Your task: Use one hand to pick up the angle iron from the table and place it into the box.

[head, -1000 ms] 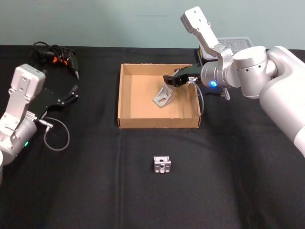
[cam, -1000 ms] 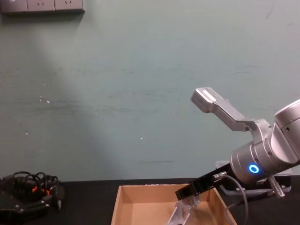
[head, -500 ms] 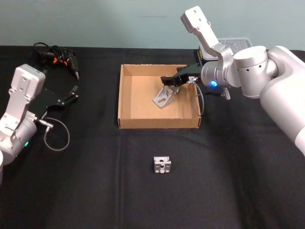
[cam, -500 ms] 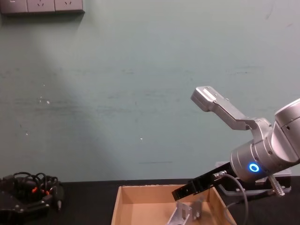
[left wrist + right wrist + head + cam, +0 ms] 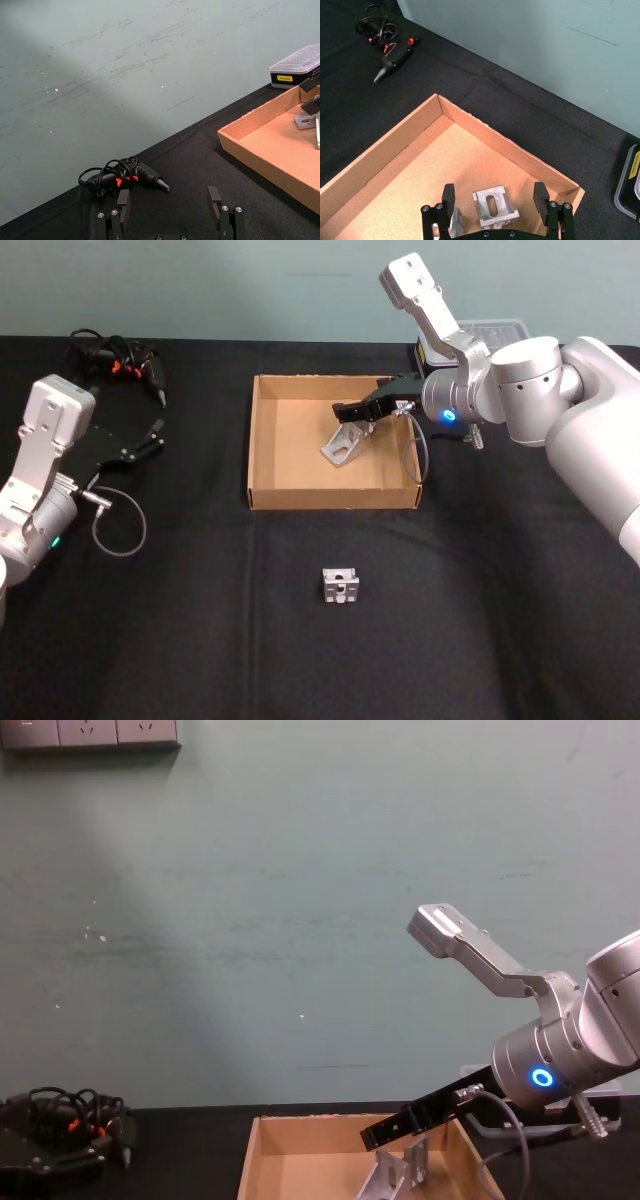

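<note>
Two robot arms share a wide black counter (image 5: 480, 590) that is flat and dull. Behind it stands a pale green wall (image 5: 300, 920), with white wall plugs (image 5: 90, 730) high up in one corner. A tan cardboard box (image 5: 330, 497) sits on the counter.

The right end effector (image 5: 352, 412) hangs over the inside of the box, and the box's far wall is just beyond it. Its two fingers are wide apart and pinch nothing. Just under it is a silver angle iron (image 5: 342, 445), leaning on the box floor. Seen from the right wrist, the angle iron sits between the fingers with a gap on each side. I cannot tell whether the end effector touches the top of it.

The right arm comes in from the right and is bent. A blue ring (image 5: 447, 417) glows on its round joint. Behind the right end effector, outside the box, is a plastic case (image 5: 490, 332) with a clear lid. A second angle iron (image 5: 340, 584) sits on the bare counter, well in front of the right end effector and outside the box.

The left end effector (image 5: 150, 435) is parked well off to the left of the box. Its fingers are apart and hold nothing. Beyond it lies a black tool with tangled cords (image 5: 115, 352).
</note>
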You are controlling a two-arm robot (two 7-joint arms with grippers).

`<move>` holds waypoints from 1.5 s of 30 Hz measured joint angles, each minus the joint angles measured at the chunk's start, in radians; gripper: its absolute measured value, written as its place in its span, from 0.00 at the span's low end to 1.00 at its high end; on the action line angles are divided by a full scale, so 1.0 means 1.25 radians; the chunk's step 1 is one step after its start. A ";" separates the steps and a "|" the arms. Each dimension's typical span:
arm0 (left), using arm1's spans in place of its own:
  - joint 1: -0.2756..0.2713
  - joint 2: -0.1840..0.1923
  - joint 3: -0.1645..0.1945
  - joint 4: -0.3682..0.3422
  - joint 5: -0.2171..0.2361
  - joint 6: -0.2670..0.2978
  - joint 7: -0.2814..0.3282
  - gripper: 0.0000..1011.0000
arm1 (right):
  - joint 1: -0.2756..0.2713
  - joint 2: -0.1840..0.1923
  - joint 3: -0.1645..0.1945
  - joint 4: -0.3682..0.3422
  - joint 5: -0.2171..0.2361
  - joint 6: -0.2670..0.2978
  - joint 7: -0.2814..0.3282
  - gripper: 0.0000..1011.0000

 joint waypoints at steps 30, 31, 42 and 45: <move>0.000 0.000 0.000 0.000 0.000 0.000 0.000 0.99 | -0.273 0.289 0.089 -0.509 0.102 -0.148 0.229 0.99; 0.000 0.000 0.000 0.000 0.000 0.000 0.000 0.99 | -0.278 0.297 0.089 -0.514 0.107 -0.154 0.241 0.99; 0.000 0.000 0.000 0.000 0.000 0.000 0.000 0.99 | -0.308 0.396 0.061 -0.534 0.145 -0.261 0.398 0.99; 0.000 0.000 0.000 0.000 0.000 0.000 0.000 0.99 | -0.303 0.412 0.042 -0.528 0.134 -0.296 0.437 0.99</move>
